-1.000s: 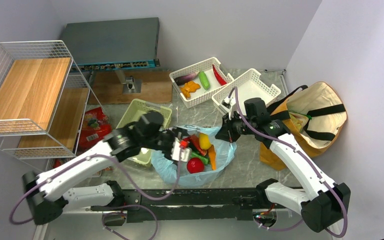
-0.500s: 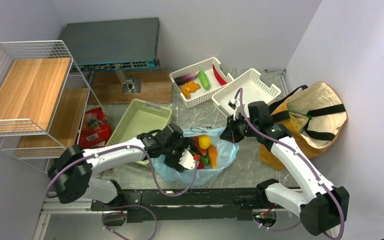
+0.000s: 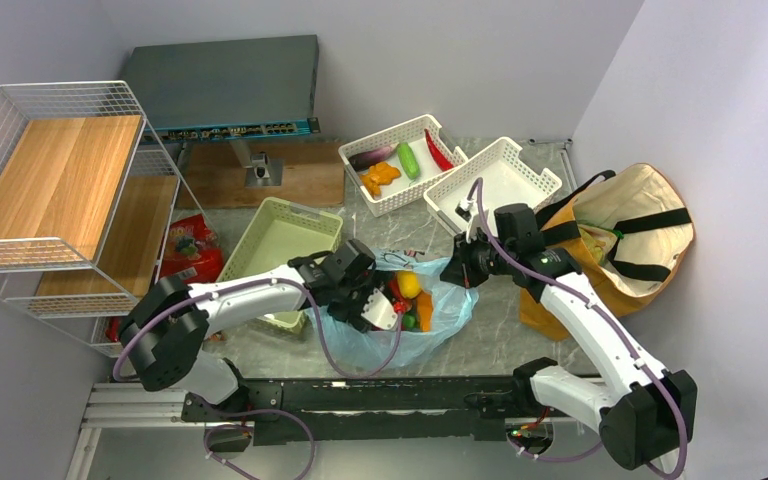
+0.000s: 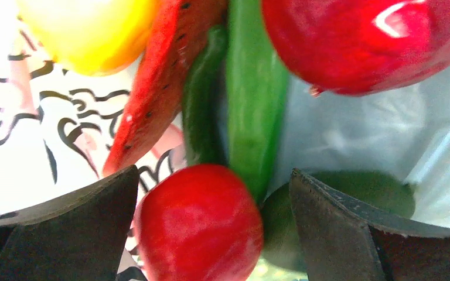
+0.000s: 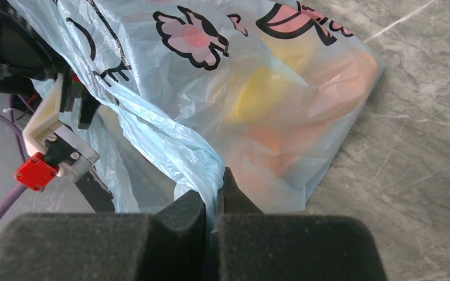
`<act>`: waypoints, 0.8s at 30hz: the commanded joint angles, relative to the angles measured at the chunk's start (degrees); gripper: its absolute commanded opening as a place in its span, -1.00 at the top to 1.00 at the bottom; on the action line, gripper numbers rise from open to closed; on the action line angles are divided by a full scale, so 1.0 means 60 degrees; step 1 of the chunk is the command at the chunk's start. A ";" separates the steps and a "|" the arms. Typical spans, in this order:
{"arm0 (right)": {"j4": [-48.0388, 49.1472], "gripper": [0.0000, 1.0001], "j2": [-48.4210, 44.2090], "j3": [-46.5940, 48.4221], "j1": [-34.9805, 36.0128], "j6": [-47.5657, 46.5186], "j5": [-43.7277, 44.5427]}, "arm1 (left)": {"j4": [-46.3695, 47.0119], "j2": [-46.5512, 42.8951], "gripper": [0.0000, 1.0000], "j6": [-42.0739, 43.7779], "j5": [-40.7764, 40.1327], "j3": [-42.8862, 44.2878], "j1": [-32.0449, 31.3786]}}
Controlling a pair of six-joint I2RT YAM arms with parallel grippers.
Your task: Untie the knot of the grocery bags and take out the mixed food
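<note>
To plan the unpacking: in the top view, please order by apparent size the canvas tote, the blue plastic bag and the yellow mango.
Largest: canvas tote.
Then: blue plastic bag, clearly smaller.
Smallest: yellow mango, inside that bag.

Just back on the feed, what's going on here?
The right gripper is shut on the rim of the blue bag, holding it open. The left gripper is open inside the bag, straddling a round red fruit, not yet closed. A mango, watermelon slice and cucumber lie beside it. The tote sits apart.
</note>
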 commanded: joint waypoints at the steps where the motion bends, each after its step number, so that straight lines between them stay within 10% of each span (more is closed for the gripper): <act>1: -0.0095 1.00 0.0206 0.0594 -0.0033 -0.0167 -0.0246 | -0.1539 0.0035 -0.99 0.0552 -0.0612 0.1152 0.0202; 8: 0.0069 1.00 0.0855 0.0972 -0.0024 -0.0252 -0.0471 | -0.2438 0.0641 -0.94 0.0956 -0.0291 0.1121 0.0775; 13: 0.0022 1.00 0.1251 0.1216 -0.0019 -0.0500 -0.0389 | -0.2030 0.0599 -0.26 0.0598 0.0792 0.1068 0.0823; 18: -0.0015 1.00 0.1301 0.1188 -0.0016 -0.0564 -0.0456 | -0.1556 -0.0223 -0.64 -0.0778 0.2677 0.1245 0.0814; 24: 0.0045 1.00 0.1232 0.1078 -0.0025 -0.0621 -0.0375 | -0.1869 -0.0435 0.31 -0.2310 0.3528 0.2090 0.0940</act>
